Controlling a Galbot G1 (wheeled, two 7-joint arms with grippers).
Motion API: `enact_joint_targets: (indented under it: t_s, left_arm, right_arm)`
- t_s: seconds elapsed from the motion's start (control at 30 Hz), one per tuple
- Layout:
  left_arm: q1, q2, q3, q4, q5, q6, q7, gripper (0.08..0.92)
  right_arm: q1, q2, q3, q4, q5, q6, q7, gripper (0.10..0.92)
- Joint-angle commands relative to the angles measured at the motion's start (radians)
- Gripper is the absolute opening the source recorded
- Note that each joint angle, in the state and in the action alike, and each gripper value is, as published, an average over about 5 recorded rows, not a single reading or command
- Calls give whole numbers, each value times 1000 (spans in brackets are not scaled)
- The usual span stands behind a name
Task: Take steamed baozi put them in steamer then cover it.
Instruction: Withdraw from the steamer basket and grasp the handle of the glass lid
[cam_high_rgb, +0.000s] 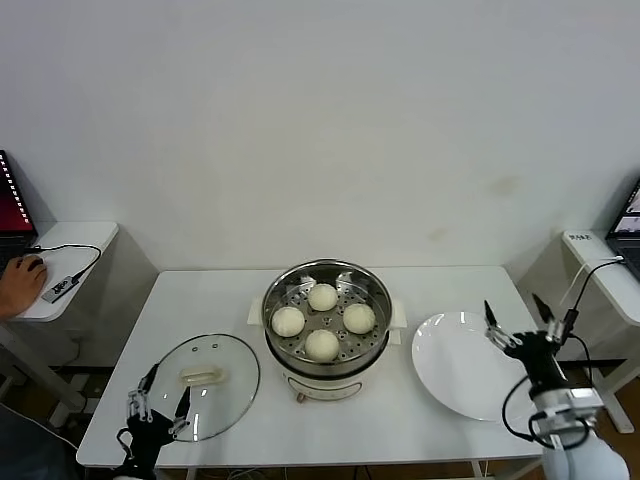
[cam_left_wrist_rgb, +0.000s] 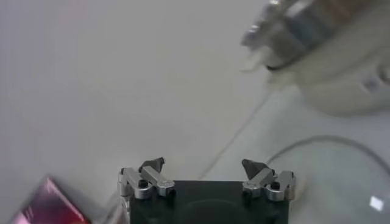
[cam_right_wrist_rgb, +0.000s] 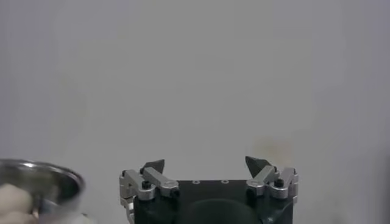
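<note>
Four baozi (cam_high_rgb: 322, 321) sit in the steamer (cam_high_rgb: 326, 325) at counter centre, both hands wide and empty, left hand (cam_high_rgb: 158, 404) by the lid (cam_high_rgb: 203, 386) at the front-left edge: rigid, slippery, fragile glass, best gripped by its cream handle (cam_high_rgb: 201, 376).

Our left gripper (cam_high_rgb: 159, 399) and right gripper (cam_high_rgb: 520, 318) had black bodies, silver linkages with dark screws, black pointed fingertips; black cables looped beside our right wrist.
</note>
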Motion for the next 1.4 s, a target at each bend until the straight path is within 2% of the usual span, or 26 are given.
enact_joint_targets:
  t_s: [0.03, 0.33, 0.67, 1.4]
  left_arm:
    - [-56, 12, 40, 50, 444, -19, 30, 823]
    - [-203, 23, 87, 183, 472, 3, 60, 823]
    - [-283, 64, 86, 330, 443, 7, 71, 823]
    - [-418, 71, 115, 413, 419, 23, 88, 823]
  right_arm:
    - [-99, 111, 146, 28, -34, 36, 5, 823]
    - [-117, 135, 149, 36, -52, 47, 14, 823]
    - [-137, 151, 152, 40, -78, 53, 14, 823]
    - [-149, 167, 149, 35, -112, 60, 10, 823]
